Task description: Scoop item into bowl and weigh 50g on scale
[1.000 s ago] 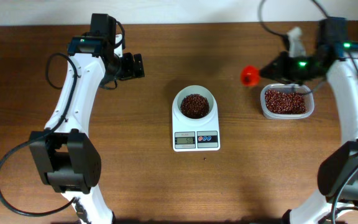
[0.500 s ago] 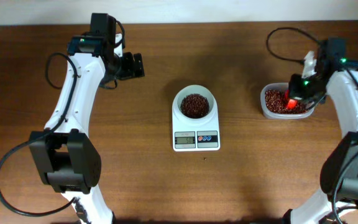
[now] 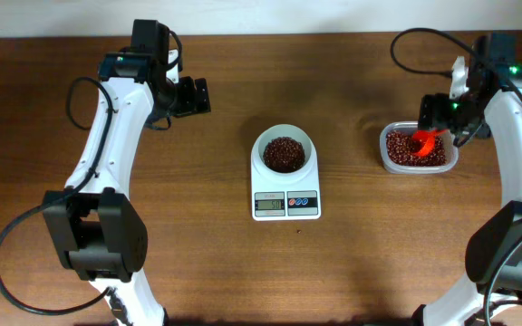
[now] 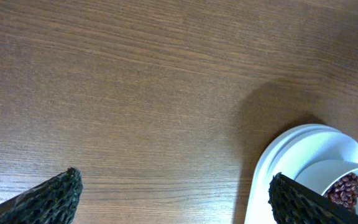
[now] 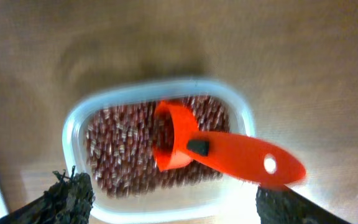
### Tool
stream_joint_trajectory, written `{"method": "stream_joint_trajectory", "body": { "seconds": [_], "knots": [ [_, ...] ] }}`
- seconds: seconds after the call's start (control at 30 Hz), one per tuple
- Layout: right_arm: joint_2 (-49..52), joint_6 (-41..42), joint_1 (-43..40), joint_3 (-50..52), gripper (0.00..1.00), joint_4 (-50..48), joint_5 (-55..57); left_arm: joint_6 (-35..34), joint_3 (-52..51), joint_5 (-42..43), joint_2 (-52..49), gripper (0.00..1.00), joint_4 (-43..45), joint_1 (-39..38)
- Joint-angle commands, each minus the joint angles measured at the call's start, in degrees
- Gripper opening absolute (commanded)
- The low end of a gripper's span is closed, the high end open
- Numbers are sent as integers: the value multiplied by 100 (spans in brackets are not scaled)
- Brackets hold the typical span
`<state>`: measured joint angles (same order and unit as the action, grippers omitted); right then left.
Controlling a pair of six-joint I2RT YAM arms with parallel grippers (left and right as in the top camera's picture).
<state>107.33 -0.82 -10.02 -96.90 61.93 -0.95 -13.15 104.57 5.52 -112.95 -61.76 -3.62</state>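
The white bowl (image 3: 284, 152) holds dark reddish-brown beans (image 3: 284, 155) and stands on the white scale (image 3: 285, 205) at mid-table. More beans (image 3: 406, 149) fill a clear container (image 3: 417, 166) on the right. An orange scoop (image 3: 423, 140) lies in it, its handle (image 5: 253, 162) resting over the rim. My right gripper (image 3: 449, 120) hovers open just above and behind the scoop, touching nothing; its fingertips (image 5: 73, 193) frame the container (image 5: 79, 134). My left gripper (image 3: 198, 95) is open over bare wood, far left of the bowl. Its wrist view shows the scale's corner (image 4: 269, 168) and the bowl (image 4: 328, 174).
Brown wooden table (image 3: 198, 244) all round. A pale wall edge runs along the back. The left arm's base (image 3: 178, 323) stands at the front left and the right arm's base (image 3: 506, 249) at the front right. Cables loop above the right arm.
The right gripper carried the orange scoop from left of the container down into the beans, then opened and let it go. The left arm has not moved.
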Motion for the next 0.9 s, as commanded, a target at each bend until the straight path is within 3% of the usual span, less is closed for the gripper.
{"method": "stream_joint_trajectory", "body": {
  "seconds": [0.0, 0.1, 0.23, 0.87],
  "knots": [
    [-13, -197, 22, -76, 88, -715, 837, -70, 79, -44, 142, 99, 0, 2],
    [-13, -367, 22, -76, 93, -826, 951, -68, 79, -44, 142, 99, -2, 2],
    [-13, -302, 70, -76, 99, -863, -507, -68, 79, -44, 142, 99, -2, 2],
    [-13, -302, 63, -76, 99, -866, -505, -70, 79, -44, 142, 99, -2, 2]
  ]
}}
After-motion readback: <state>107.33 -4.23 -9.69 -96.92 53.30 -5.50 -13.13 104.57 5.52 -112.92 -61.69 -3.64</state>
